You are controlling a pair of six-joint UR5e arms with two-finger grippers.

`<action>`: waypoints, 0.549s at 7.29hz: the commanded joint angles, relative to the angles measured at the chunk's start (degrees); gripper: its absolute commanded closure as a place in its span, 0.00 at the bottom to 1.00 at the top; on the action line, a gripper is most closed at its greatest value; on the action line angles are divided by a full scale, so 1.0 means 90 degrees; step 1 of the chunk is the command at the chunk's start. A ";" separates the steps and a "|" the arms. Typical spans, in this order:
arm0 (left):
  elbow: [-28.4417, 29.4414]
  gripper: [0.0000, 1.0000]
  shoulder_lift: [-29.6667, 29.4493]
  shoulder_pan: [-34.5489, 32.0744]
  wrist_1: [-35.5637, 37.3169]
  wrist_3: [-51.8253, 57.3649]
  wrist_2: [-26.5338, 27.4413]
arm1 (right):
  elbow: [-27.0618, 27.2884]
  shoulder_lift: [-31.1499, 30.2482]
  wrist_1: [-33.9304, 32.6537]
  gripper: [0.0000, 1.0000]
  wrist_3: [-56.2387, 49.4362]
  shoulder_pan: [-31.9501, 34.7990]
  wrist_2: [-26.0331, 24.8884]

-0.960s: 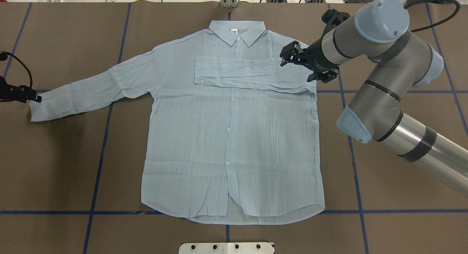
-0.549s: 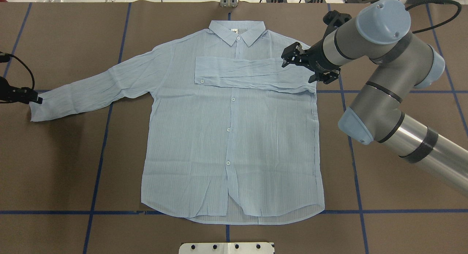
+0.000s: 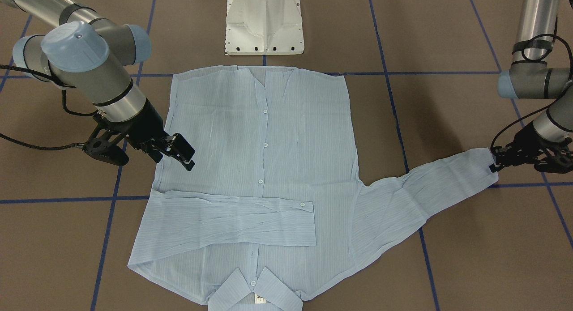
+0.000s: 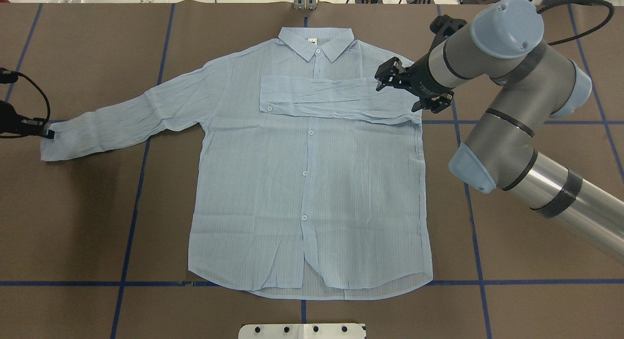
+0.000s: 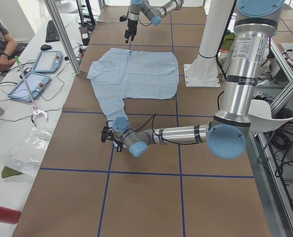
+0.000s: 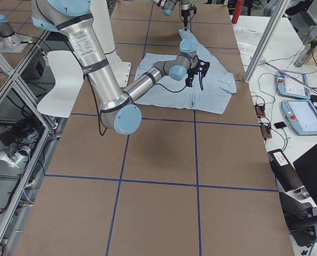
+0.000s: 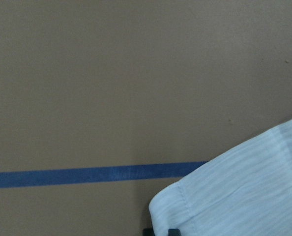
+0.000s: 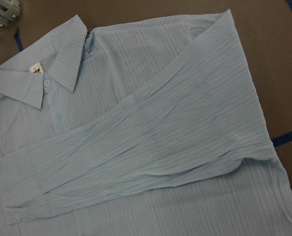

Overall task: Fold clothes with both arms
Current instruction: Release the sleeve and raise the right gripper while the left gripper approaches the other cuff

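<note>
left gripper (image 4: 47, 132) at shirt (image 4: 312, 183) cuff edge, grip unclear; right gripper (image 4: 381, 78) spread over folded sleeve (image 4: 336, 99)

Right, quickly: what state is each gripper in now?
Left gripper: at the shirt cuff, cannot tell.
Right gripper: open, holding nothing.

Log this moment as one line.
shirt: flat | one sleeve: folded across chest | other sleeve: spread | left arm: jaws at spread cuff, grip unclear | right arm: jaws open, empty

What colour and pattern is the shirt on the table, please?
The shirt is light blue with fine stripes, clearest in the right wrist-mounted view.
</note>
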 commanded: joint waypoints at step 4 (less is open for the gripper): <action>-0.0923 1.00 -0.2269 0.1384 0.0955 -0.4077 0.0043 | 0.0143 -0.0596 -0.0012 0.01 -0.1060 0.0396 0.0175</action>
